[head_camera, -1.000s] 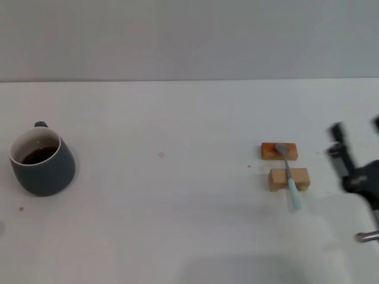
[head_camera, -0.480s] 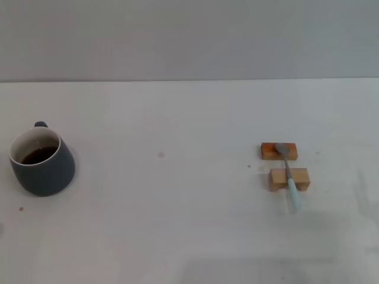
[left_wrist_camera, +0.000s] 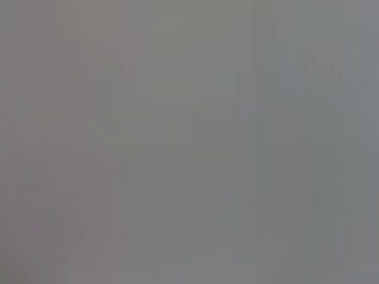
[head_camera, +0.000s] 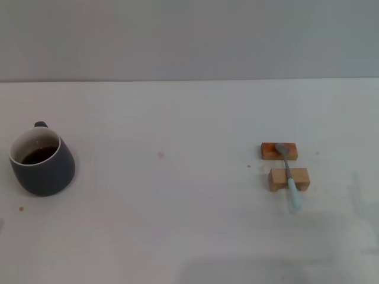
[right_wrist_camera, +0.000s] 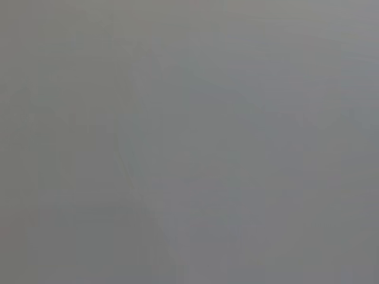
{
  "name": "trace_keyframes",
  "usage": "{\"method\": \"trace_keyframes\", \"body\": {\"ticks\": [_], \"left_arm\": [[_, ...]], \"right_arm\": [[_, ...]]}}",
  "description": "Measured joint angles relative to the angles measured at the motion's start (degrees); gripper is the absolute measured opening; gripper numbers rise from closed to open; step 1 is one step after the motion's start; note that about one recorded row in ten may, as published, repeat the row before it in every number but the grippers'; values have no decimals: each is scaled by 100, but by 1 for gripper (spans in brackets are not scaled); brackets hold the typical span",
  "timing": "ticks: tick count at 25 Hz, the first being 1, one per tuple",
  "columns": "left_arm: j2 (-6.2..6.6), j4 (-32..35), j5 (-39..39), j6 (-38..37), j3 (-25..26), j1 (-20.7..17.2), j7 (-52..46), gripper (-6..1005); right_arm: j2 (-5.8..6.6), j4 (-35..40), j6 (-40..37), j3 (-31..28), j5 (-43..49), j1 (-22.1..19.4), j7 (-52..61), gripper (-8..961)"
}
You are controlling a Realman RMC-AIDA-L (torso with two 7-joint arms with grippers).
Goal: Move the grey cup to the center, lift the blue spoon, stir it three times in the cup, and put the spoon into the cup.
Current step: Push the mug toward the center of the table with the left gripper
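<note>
No part of the robot's body shows in the head view: no arm, link, cable, screw or marking comes into it from either side. The left wrist view is a flat, featureless grey field, and no housing, finger or wiring can be made out in it. The right wrist view is the same plain grey, with only faint streaks that cannot be told apart as any part of the machine. Colours and shapes of the body cannot be told.

blank grey field, nothing distinguishable
</note>
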State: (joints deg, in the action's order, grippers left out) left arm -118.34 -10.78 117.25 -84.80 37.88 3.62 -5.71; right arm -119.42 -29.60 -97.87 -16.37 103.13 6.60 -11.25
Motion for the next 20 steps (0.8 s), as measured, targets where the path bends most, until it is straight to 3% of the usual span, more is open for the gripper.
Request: {"method": "trace_keyframes", "body": {"ticks": [9, 20], "left_arm": [[-1, 447, -7, 708, 233, 569, 127, -1], [3, 509, 22, 1484, 223, 1134, 674, -2]], "right_arm": [[-11, -20, -152, 210, 0, -8, -2, 718], [-8, -124, -338, 284, -1, -66, -5, 718]]}}
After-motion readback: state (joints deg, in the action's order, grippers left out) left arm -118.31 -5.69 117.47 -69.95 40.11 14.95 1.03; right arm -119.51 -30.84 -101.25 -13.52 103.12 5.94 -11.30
